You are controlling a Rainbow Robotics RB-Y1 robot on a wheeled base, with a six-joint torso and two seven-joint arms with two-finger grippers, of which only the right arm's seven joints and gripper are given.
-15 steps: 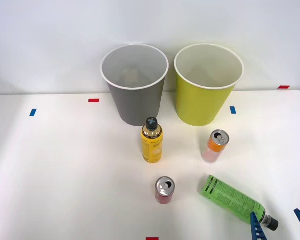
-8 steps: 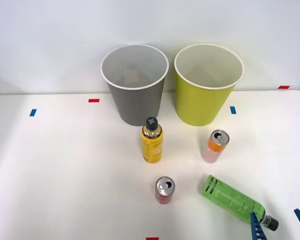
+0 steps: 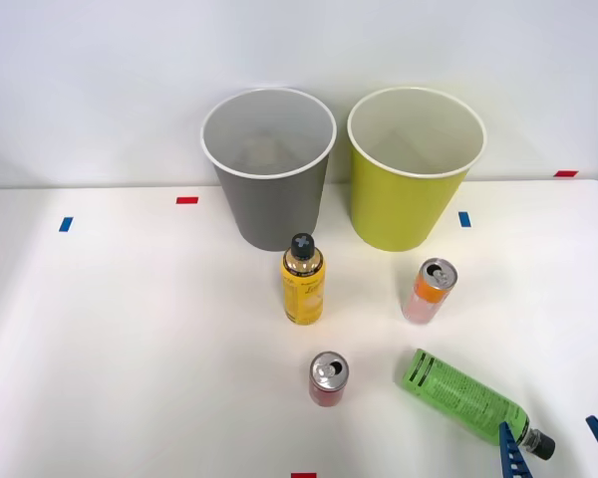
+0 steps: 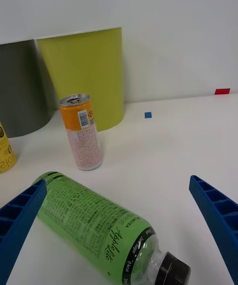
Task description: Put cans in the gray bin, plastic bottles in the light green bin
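Front view: a white table (image 3: 130,329) carries two round bins with white rims, standing side by side at upper centre against the wall. The gray bin (image 3: 272,189) is on the left of the pair and the light green bin (image 3: 407,194) on the right; their rims do not touch. Something pale lies at the bottom of the gray bin, too dim to identify.

Just below the gray bin stands the yellow bottle (image 3: 303,281), upright, black cap on. To its right, below the light green bin, stands the orange-pink can (image 3: 429,291), upright, silver top showing. At lower centre stands the red can (image 3: 328,379), also upright and well apart from the others. At lower right the green bottle (image 3: 465,399) lies on its side, cap toward the lower right corner of the frame.

The right gripper (image 3: 558,450) sits at the lower right edge, its two blue ribbed fingers wide apart, one just beside the bottle's neck and cap and the other clear of it further right. It grips nothing.

Right wrist view: the green bottle (image 4: 104,228) lies between the spread fingers (image 4: 218,213), the orange-pink can (image 4: 83,132) upright beyond it, the light green bin (image 4: 87,74) behind.
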